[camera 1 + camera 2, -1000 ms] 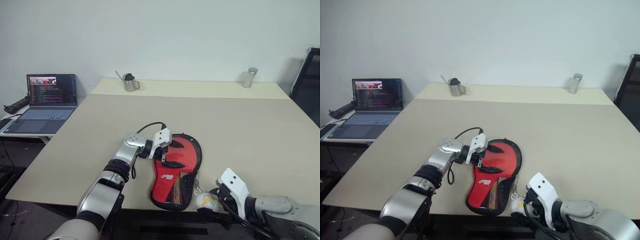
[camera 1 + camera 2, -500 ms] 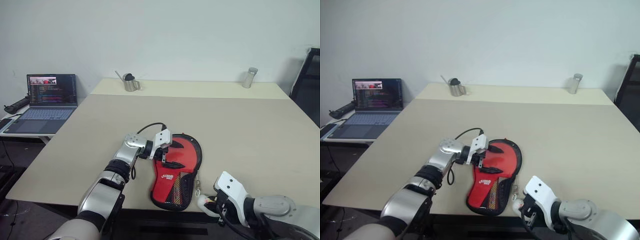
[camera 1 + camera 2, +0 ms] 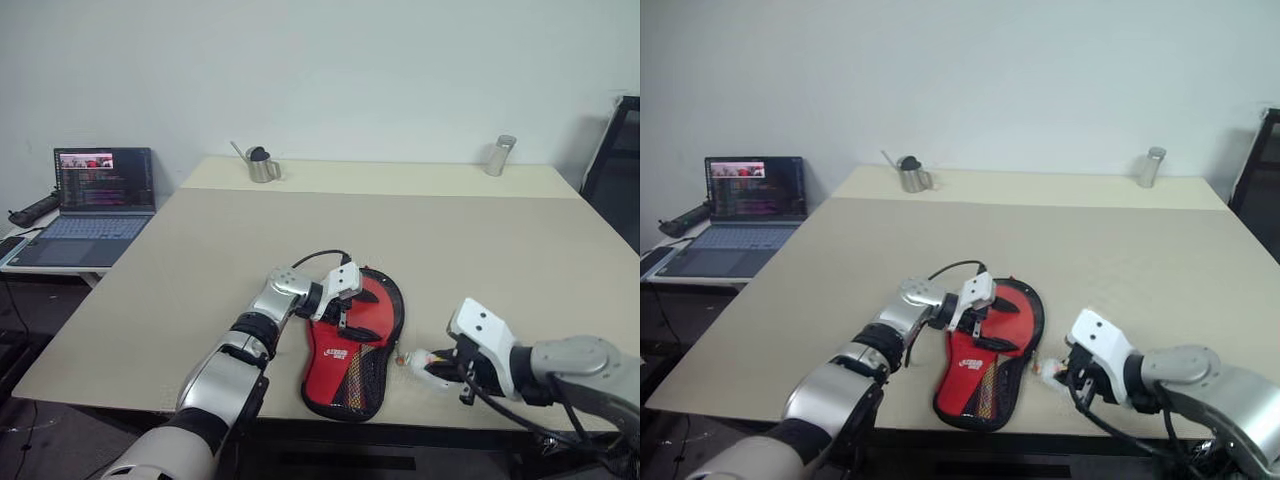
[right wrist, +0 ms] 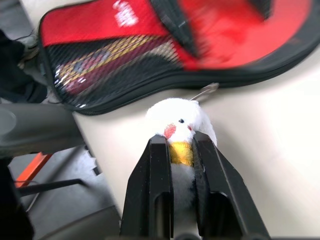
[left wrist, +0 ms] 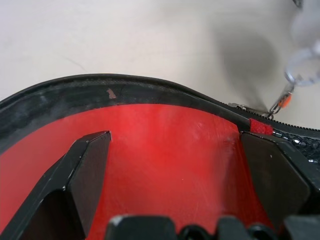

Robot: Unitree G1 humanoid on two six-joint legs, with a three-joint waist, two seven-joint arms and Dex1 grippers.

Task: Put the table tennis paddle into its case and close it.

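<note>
Case flat on desk, red logo side up, mesh end toward the near edge. No table tennis paddle lying loose anywhere around the case, so judged already inside; cannot tell for sure, since the smooth red surface under the left hand in the left wrist view could be bat face or cover. Left hand over the round end of the case, fingers spread wide, apparently pinning it down. Right hand just beside the case's right edge, pinched narrow on a small white plush charm that hangs by a metal ring from the zip pull.

Judged stage: insertion done, closing under way. Left to do: run the zip round the rim by that charm, then let go. How much of the zip is already closed cannot be told.

White logo printed on the red panel beside the mesh, too small to read. Laptop well left of the case, screen text unreadable.
</note>
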